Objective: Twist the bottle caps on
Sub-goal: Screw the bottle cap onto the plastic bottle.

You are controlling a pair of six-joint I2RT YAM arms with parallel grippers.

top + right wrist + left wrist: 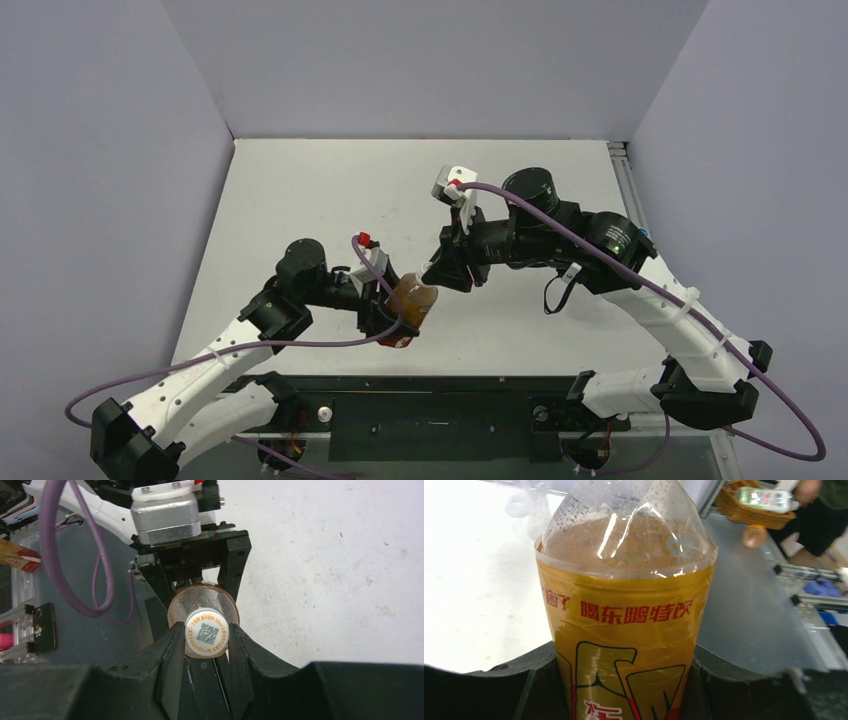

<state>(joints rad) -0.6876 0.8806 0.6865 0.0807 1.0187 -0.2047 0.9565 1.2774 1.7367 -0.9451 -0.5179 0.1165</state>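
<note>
one cap sits on its bottle and is gripped; the other pair is left to do
at centre left of the top view our left gripper (395, 322) clamps the body of the amber bottle (413, 300), which tilts toward the right. on its neck sits the white cap (205, 632), and our right gripper (436, 278), just right of centre, is closed on this cap. we judge the screwing is in hand, how tight we cannot tell. on the table (300, 200) we find a second, clear bottle but no second cap.
</note>
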